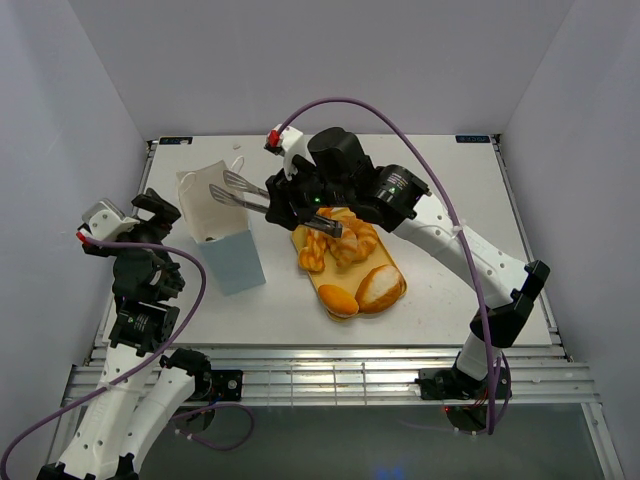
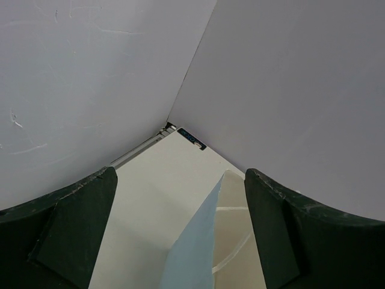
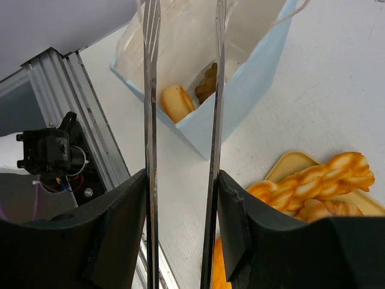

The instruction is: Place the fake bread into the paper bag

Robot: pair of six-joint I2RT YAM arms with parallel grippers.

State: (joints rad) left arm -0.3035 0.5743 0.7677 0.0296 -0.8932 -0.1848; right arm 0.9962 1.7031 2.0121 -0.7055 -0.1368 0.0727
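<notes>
The right end effector point(image 1: 273, 210) hangs over the open mouth of the paper bag point(image 1: 235, 262), which stands upright on the counter point(image 1: 450, 180) left of centre. The long metal tongs it holds are parted, with nothing between them, so the tongs are empty. Seen through the gap in the right wrist view, a pale roll point(image 3: 176, 102) and a dark brown piece point(image 3: 207, 82) lie side by side at the bottom of the bag. The rest of the fake bread sits on a flat yellow tray point(image 3: 287, 162) just right of the bag: a braided twist point(image 1: 315, 250) at the far-left side, more golden pieces piled beside it, and two oval rolls point(image 1: 380, 285) at the near end, touching each other. The left end effector point(image 2: 180, 177) is at the left side of the counter, close beside the bag, its dark fingers spread wide and grasping nothing; the bag's pale-blue corner shows between them without touching either one.
</notes>
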